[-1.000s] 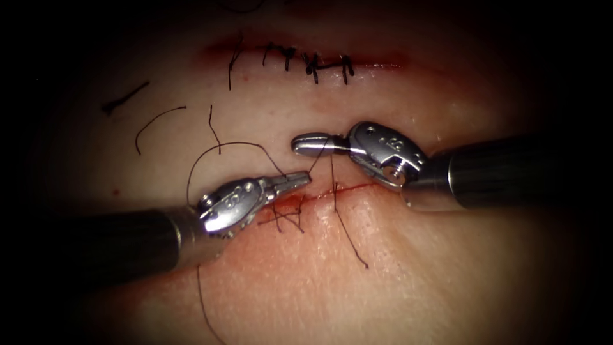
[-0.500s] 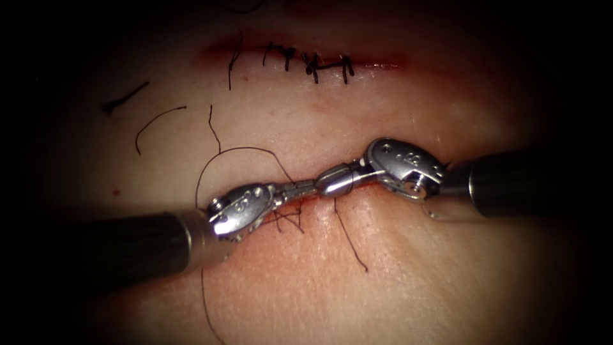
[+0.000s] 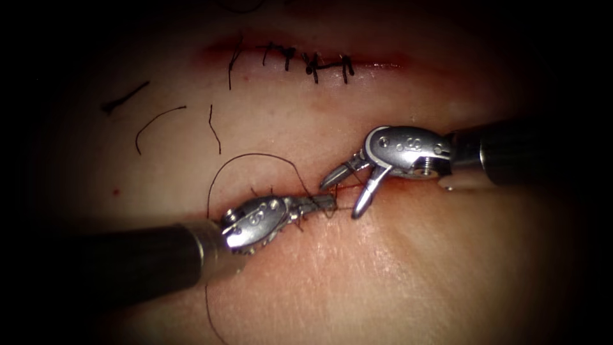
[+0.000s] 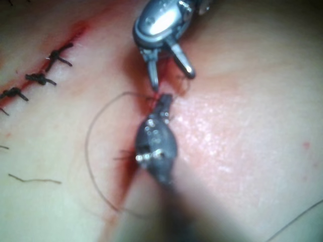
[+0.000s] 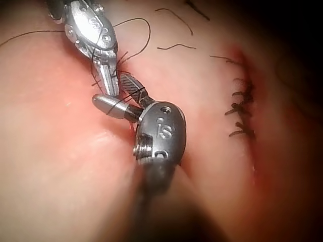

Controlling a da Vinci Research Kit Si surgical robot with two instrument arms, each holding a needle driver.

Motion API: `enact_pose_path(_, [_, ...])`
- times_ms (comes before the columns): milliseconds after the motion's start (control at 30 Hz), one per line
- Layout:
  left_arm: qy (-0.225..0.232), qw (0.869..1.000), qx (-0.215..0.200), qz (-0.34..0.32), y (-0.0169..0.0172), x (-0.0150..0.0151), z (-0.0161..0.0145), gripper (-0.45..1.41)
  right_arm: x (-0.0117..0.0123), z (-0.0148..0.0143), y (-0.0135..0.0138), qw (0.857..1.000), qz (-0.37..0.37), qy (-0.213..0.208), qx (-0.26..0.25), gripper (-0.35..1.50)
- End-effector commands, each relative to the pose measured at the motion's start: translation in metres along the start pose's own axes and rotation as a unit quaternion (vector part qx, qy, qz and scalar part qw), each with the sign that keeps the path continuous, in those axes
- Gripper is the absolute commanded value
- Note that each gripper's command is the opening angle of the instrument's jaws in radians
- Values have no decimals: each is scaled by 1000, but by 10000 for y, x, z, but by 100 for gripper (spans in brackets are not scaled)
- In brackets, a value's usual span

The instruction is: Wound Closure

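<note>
On the tissue (image 3: 383, 275) my left tool (image 3: 324, 204) lies along the near cut (image 3: 393, 184) with its jaws shut on the dark thread. From that grip the thread arcs up in a loop (image 3: 255, 156) on the cut's left part. My right tool (image 3: 342, 197) comes in from the right with its jaws spread wide just beyond the left tips, holding nothing. The left wrist view has the left tool (image 4: 164, 101) with the thread loop (image 4: 88, 151) beside it, and the open right tool (image 4: 170, 75). The right wrist view has the right tool (image 5: 118, 96) against the left tool (image 5: 111, 85).
A second cut (image 3: 306, 62) at the back is closed with several dark stitches. Loose cut ends of thread (image 3: 156, 121) lie on the tissue at the back left. A strand of thread (image 3: 207, 313) trails down toward the front edge below the left shaft.
My right tool swung down to the left tool's tips and spread its jaws. The left tool slid right and down along the cut. The thread tail in front of the cut is gone.
</note>
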Motion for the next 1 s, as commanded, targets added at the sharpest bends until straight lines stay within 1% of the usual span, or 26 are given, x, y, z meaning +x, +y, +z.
enact_pose_path(33, [-1,1000,-1,-1,1,-6,8,-45,1,6,4,1000,-9,-1,17,87])
enact_pose_path(167, [-1,1000,-3,-2,3,-4,7,-45,8,7,8,999,-24,-2,40,84])
enact_pose_path(267, [-1,1000,-4,-2,3,-4,6,-45,8,13,9,999,-29,-7,24,84])
enact_pose_path(333, [-3,1000,-4,-2,2,-4,7,-45,5,18,12,999,-30,-12,12,84])
enact_pose_path(400, [-2,1000,-4,-2,1,-3,8,-45,0,25,12,999,-31,-15,11,84])
enact_pose_path(500, [-2,1000,-6,-2,-1,-2,8,-45,-7,39,7,999,-40,-20,12,84])
enact_pose_path(667, [-2,1000,-8,-2,-2,-3,4,-45,-14,55,0,999,-30,-25,22,84])
enact_pose_path(1000, [-4,1000,-10,-1,-3,-5,3,-45,-14,80,1,999,-24,-29,24,81])
